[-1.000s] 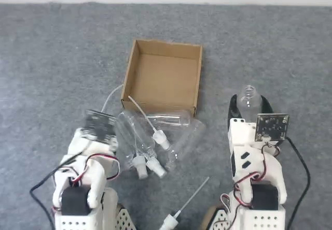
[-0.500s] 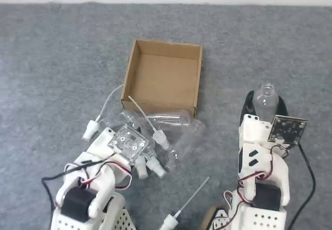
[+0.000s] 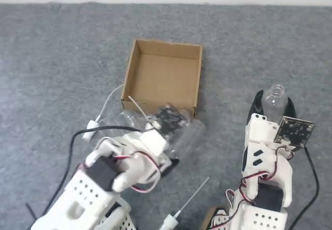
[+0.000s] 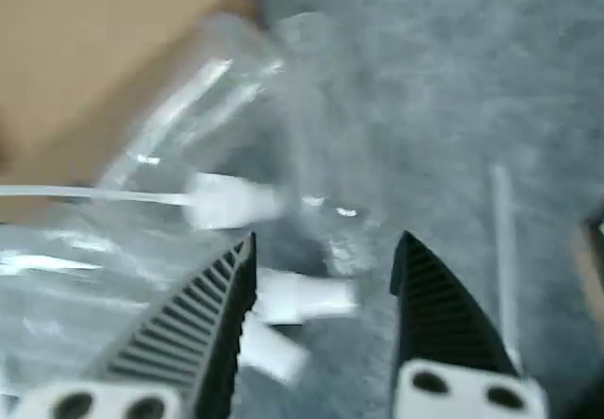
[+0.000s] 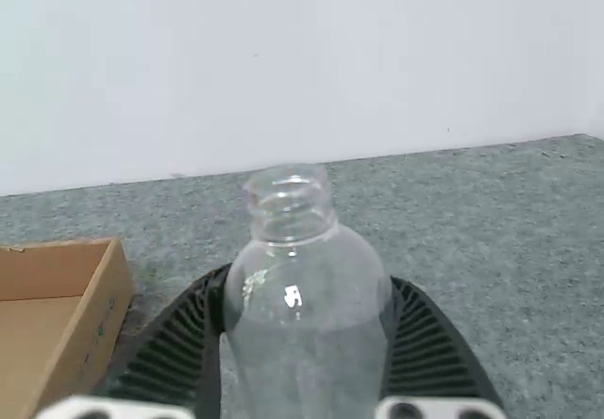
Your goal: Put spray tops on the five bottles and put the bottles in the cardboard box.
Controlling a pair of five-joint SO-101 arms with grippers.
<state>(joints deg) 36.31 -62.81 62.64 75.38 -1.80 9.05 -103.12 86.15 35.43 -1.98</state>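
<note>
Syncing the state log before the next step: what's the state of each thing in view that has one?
cardboard box: open, empty.
bottle: upright, no spray top.
right gripper: shut on the bottle.
bottle pile: lying on their sides beside the box.
left gripper: open, over the bottle pile.
loose spray top: lying on the table, unfitted.

We're seeing a clear, glossy plastic bottle (image 5: 307,296), a matt brown cardboard box (image 3: 163,74), a rough grey felt-like counter (image 3: 52,59), and ribbed matt black plastic on the left tool (image 4: 327,240).
</note>
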